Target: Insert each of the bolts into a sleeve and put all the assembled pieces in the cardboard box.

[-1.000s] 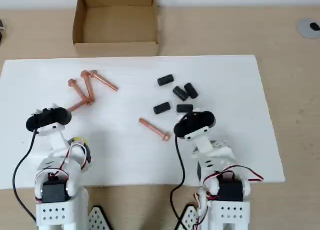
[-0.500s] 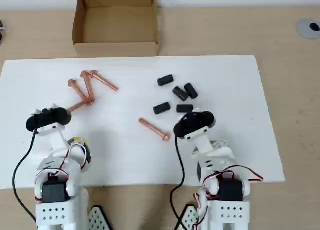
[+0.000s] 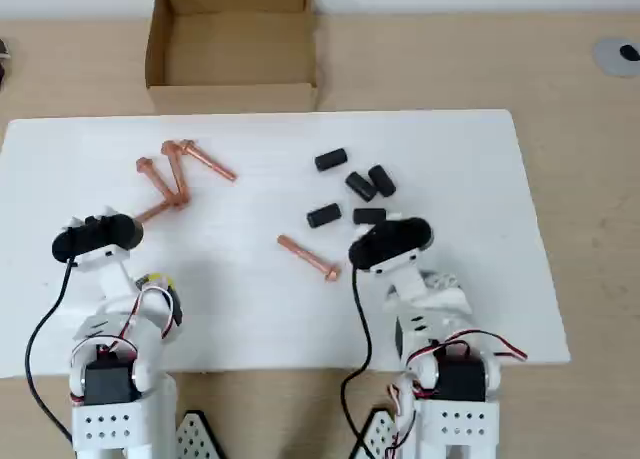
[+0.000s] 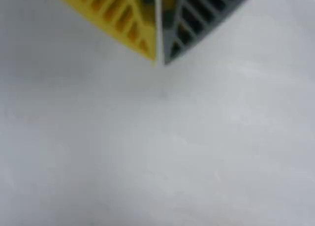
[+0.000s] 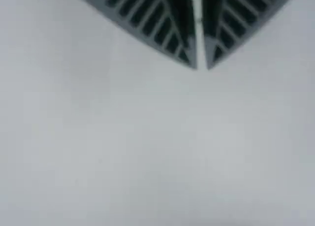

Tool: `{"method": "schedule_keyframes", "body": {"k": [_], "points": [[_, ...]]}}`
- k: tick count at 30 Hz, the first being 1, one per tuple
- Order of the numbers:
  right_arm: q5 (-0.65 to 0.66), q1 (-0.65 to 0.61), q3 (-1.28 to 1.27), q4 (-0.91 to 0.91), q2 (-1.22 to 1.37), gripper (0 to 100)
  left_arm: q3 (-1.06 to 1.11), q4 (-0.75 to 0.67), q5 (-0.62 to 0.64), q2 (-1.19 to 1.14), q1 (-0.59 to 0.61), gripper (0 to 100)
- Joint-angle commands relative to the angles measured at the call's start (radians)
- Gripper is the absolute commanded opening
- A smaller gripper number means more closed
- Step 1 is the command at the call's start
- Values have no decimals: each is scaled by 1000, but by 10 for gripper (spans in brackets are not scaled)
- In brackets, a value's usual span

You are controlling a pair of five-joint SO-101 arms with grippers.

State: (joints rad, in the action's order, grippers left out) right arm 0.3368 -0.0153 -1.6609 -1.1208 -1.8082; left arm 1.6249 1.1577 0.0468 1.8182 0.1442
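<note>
Over the sheet (image 3: 480,279), the left gripper (image 4: 158,61) and right gripper (image 5: 199,66) were pinched shut, holding nothing. Most bolts (image 3: 178,175) lay at 10 o'clock and the sleeves (image 3: 355,187) at 1, likely one kind per arm. The box (image 3: 232,98) waited at 11.

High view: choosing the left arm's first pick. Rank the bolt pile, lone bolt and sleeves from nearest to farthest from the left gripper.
1. bolt pile, just ahead of the left gripper
2. lone bolt, near the centre
3. sleeves, farther right

Bright, even, diffuse light from above. Shadows on the white sheet (image 3: 240,309) are faint and soft-edged. Wrist views dimmer.
</note>
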Motion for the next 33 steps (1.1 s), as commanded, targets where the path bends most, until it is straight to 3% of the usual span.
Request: {"method": "schedule_keyframes", "body": {"k": [1,4,9,18,22,28,33], "points": [[-5,4,87,52,-108,14,-63,-11,-101,1,2,13],[-3,-2,183,-28,-70,16,-103,-2,-226,-5,74,13],[55,2,358,-100,153,32,-262,66,-235,-139,137,14],[68,-2,931,-348,820,32,-761,160,-224,-808,158,9],[69,-4,1152,-506,1082,32,-908,239,-120,-1038,160,9],[180,-4,1250,-540,1280,33,-928,250,-81,-1043,161,9],[287,-87,1257,-540,1326,44,-887,229,-34,-995,155,12]]}}
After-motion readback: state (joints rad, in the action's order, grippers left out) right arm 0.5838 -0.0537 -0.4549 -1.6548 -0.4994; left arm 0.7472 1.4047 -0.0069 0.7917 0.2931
